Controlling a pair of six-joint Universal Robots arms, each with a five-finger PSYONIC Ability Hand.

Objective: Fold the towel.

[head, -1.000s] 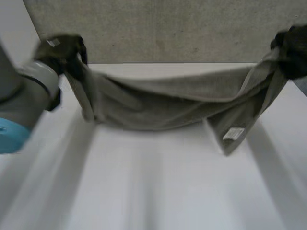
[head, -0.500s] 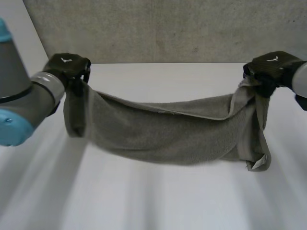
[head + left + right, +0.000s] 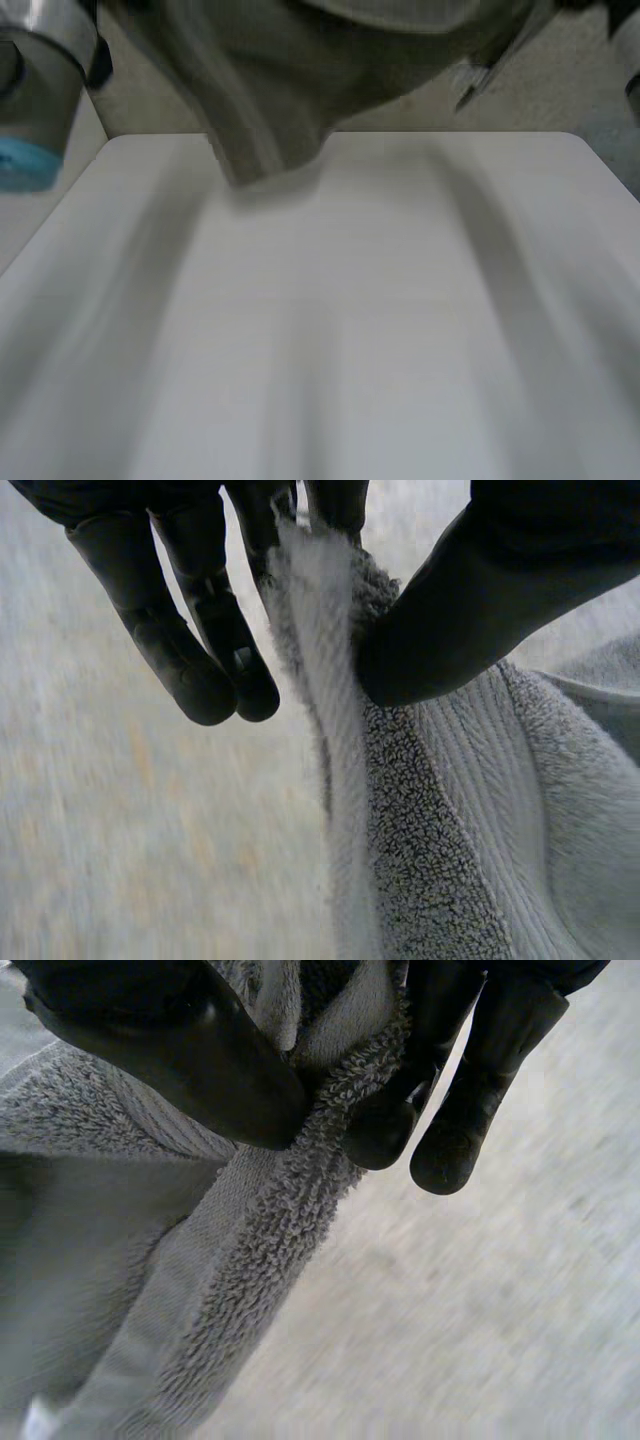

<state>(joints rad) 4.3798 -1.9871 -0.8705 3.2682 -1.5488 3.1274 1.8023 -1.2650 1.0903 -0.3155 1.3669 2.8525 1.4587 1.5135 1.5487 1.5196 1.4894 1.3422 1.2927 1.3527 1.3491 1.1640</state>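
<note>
The left hand (image 3: 500, 570) and right hand (image 3: 170, 1050) are each pinching an end of the grey towel (image 3: 300, 90), which is hanging between them (long axis crosswise) above the far edge of the counter (image 3: 350, 320).

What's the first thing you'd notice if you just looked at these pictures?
A big grey towel hangs in the air above the far side of the white table. Up close, the left robot hand pinches one fuzzy towel edge between thumb and fingers. The right robot hand pinches another edge the same way.
</note>
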